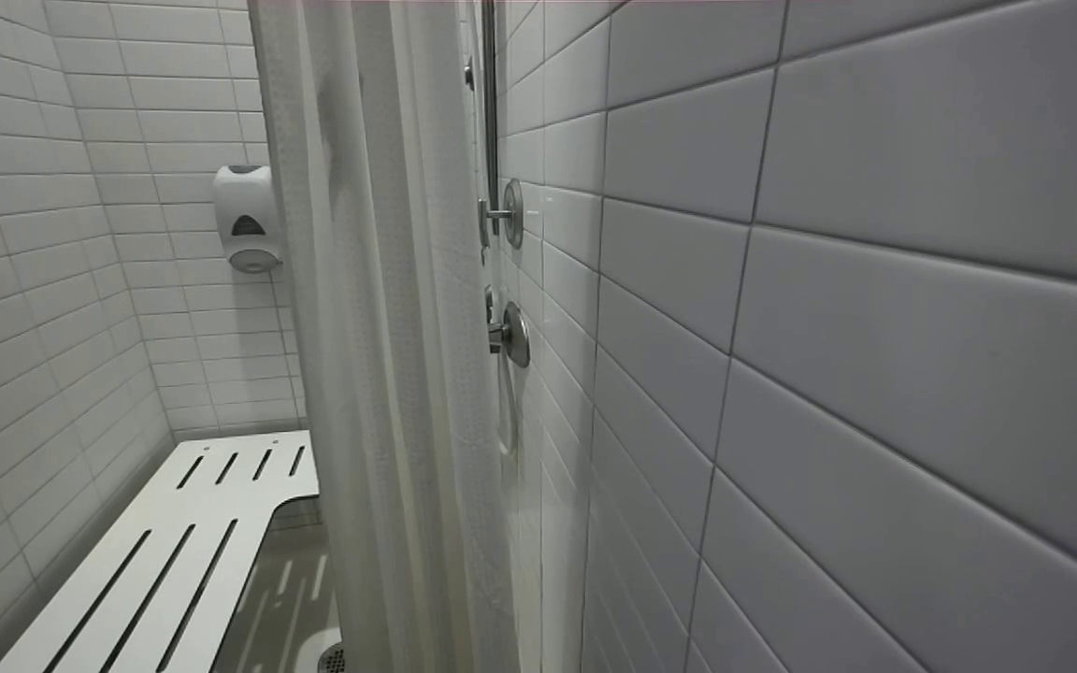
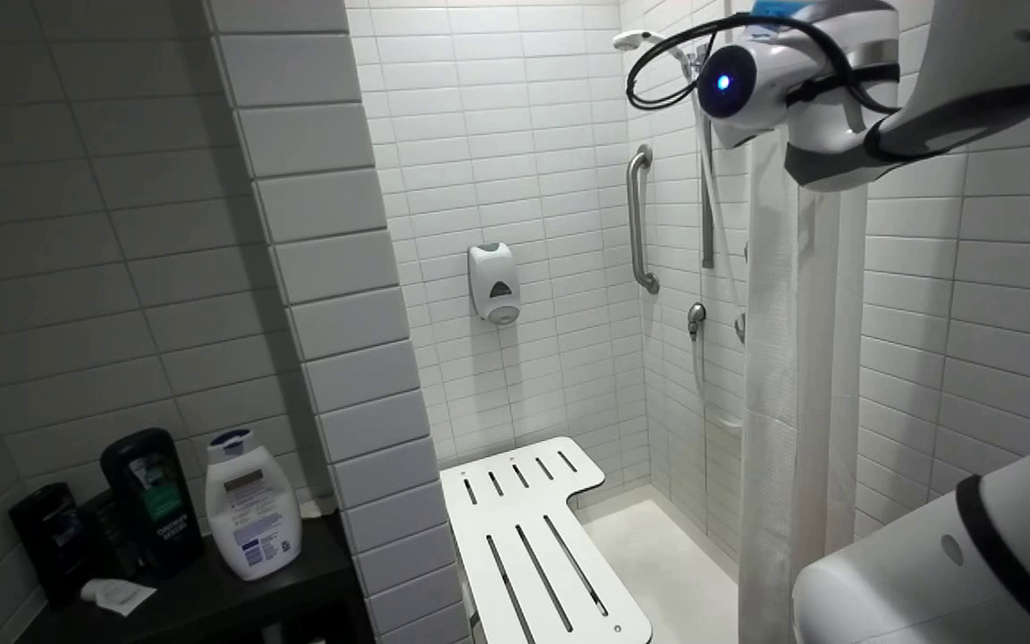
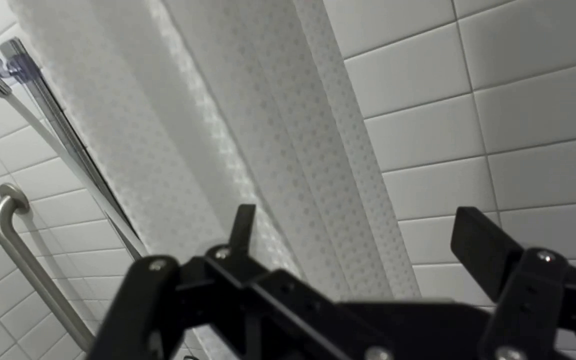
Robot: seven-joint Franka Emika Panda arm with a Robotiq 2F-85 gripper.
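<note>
Across the middle of the wrist view hangs a whitish, dot-patterned, pleated shower curtain [image 3: 268,125]. In front of it, the black two-fingered metal gripper [image 3: 355,215] is spread wide and released, clasping nothing; whether it brushes the curtain cannot be told. Left of the curtain are a curved brushed-metal grab bar [image 3: 33,270] and a slim white shower hose [image 3: 43,131]; right of it are white rectangular wall tiles [image 3: 433,130].

In an exterior view, a white plastic soap dispenser [image 1: 244,210] and a white slotted bench [image 1: 202,505] show left of the curtain, with two round chrome wall fixtures [image 1: 517,335] just right of it.

In an exterior view, the white-and-grey jointed robot arm [image 2: 953,80] covers the curtain's upper part. Well left of the curtain, a white plastic bottle [image 2: 251,510] stands upright on a black shelf [image 2: 184,608], beside a tall dark bottle [image 2: 153,501].
</note>
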